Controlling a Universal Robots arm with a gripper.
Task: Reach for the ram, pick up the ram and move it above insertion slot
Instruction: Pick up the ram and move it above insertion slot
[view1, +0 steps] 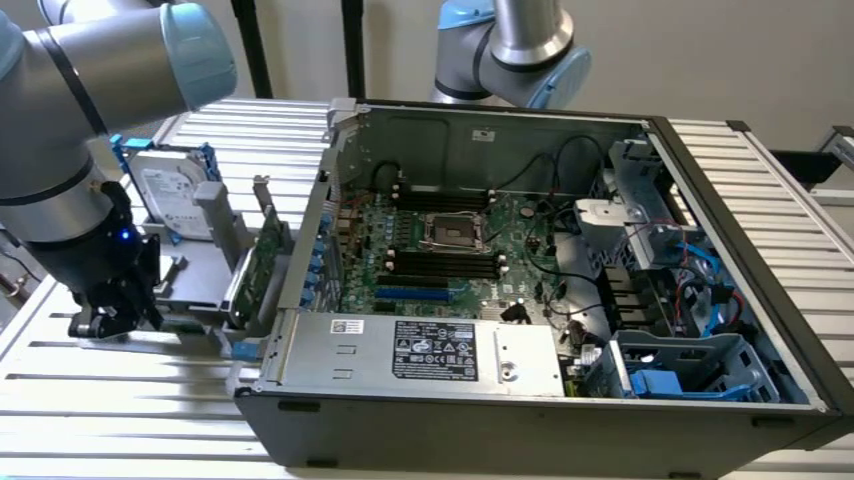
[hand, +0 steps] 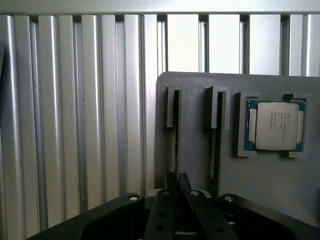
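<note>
The pincer (view1: 110, 318) hangs low over a grey holder (hand: 196, 150) on the slatted worktop (view1: 120, 400), at the exterior view's left of the open computer case (view1: 534, 432). In the wrist view its fingers (hand: 170, 184) stand close together, pinching the ram (hand: 176, 125), which sits on edge in one slot of the holder. A second memory stick (hand: 216, 145) stands in the neighbouring slot. A processor (hand: 274, 125) lies flat in a recess just beside that. A hard drive (view1: 171, 190) and a green expansion card (view1: 258, 265) stand upright near the case's left wall.
</note>
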